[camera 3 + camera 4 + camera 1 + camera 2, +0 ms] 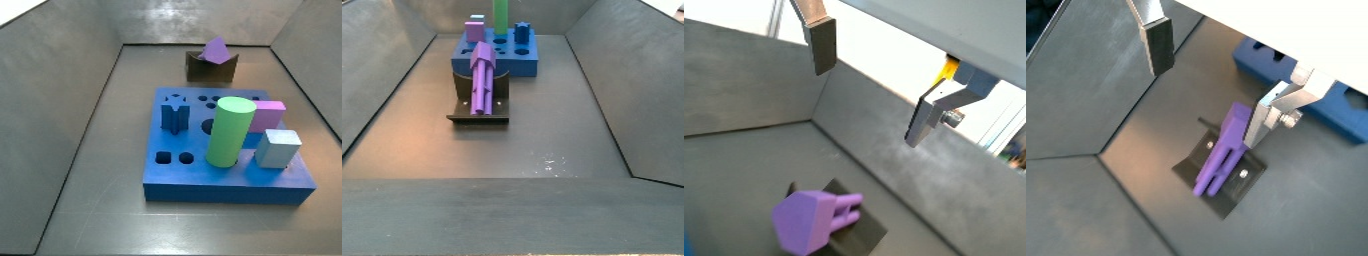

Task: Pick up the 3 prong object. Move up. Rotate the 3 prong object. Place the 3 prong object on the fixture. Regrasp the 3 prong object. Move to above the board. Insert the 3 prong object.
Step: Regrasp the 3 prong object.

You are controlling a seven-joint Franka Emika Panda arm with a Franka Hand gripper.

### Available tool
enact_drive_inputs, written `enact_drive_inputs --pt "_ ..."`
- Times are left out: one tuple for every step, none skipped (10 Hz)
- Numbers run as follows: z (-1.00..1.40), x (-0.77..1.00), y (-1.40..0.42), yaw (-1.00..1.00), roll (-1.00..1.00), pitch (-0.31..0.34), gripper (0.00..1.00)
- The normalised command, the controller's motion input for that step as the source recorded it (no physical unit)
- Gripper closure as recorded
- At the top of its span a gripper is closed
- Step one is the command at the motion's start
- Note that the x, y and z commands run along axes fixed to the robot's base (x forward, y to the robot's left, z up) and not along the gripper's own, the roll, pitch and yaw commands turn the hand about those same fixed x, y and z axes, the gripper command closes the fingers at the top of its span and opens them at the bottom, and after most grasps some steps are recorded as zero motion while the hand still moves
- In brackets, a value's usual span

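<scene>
while the gripper (1213, 75) hangs above the fixture (480, 108) in both wrist views, i see its flat silver fingers (822, 42) spread wide with dark pads and nothing between them. the floor is dull grey metal with sloped grey walls. the 3 prong object (482, 78) is smooth light-purple plastic, long and slim, lying tilted on the dark fixture; in a wrist view (1224, 152) it rests along the base plate, clear of both fingers. in a side view (215, 48) it shows as a pointed purple shape sitting in the fixture's notch. the board (227, 176) is a matte blue block near the fixture, with round and star holes. on it stand a tall green cylinder (230, 131), a dark blue star peg (174, 115), a pink cube (271, 113) and a pale grey block (278, 149), all well apart from the gripper.
</scene>
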Motion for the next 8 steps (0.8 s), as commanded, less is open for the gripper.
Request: enact_drive_inputs --pt "-0.02 0.18 -0.05 0.14 1.00 0.237 0.00" --pt "-0.02 0.21 -0.06 0.18 1.00 0.265 0.00" --pt "-0.02 0.25 -0.06 0.23 0.85 0.255 0.00" --pt "-0.02 0.27 -0.06 0.25 0.73 0.234 0.00" --pt "-0.02 0.34 -0.07 0.27 0.46 0.171 0.00" --pt "-0.02 0.36 -0.07 0.28 0.36 0.147 0.00" --pt "-0.01 0.40 -0.05 0.27 0.23 0.094 0.00" --pt "-0.01 0.40 -0.06 0.26 0.19 0.045 0.00"
